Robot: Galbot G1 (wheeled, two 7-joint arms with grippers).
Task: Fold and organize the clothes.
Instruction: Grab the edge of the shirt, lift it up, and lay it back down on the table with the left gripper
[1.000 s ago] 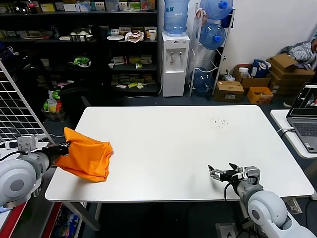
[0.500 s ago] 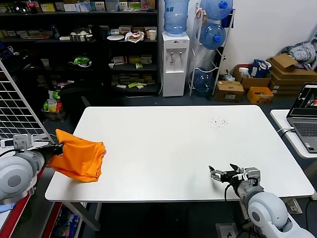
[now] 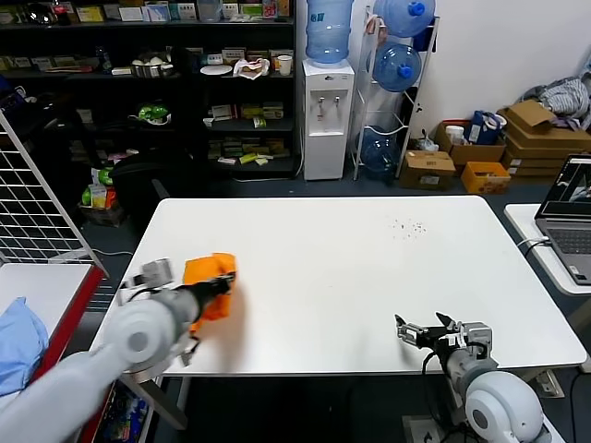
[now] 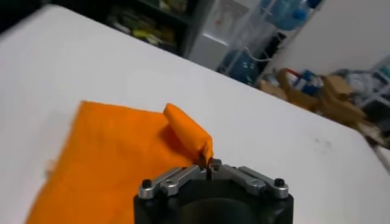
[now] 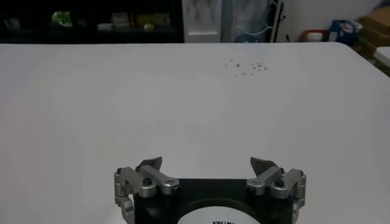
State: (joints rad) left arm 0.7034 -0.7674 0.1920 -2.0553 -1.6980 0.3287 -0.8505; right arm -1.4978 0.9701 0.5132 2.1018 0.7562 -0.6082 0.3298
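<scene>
The orange T-shirt (image 3: 208,286) lies bunched on the white table (image 3: 323,268) near its left front part. My left gripper (image 3: 224,283) is shut on a rolled fold of the T-shirt (image 4: 189,131), which rises from the flatter orange cloth (image 4: 103,158) to the pinched fingertips in the left wrist view. The left arm hides the shirt's near side in the head view. No lettering or label shows. My right gripper (image 3: 417,332) rests low at the table's right front, open, with only bare table between its fingers (image 5: 149,164).
A light blue cloth (image 3: 20,337) lies on a side surface at the far left, beside a wire grid panel (image 3: 32,203). A laptop (image 3: 571,217) sits on a table to the right. Shelves, a water dispenser and boxes stand behind the table.
My left arm has swung inward from the table's left edge, carrying the orange T-shirt rightward onto the table. The right gripper shifted only slightly and stays open.
</scene>
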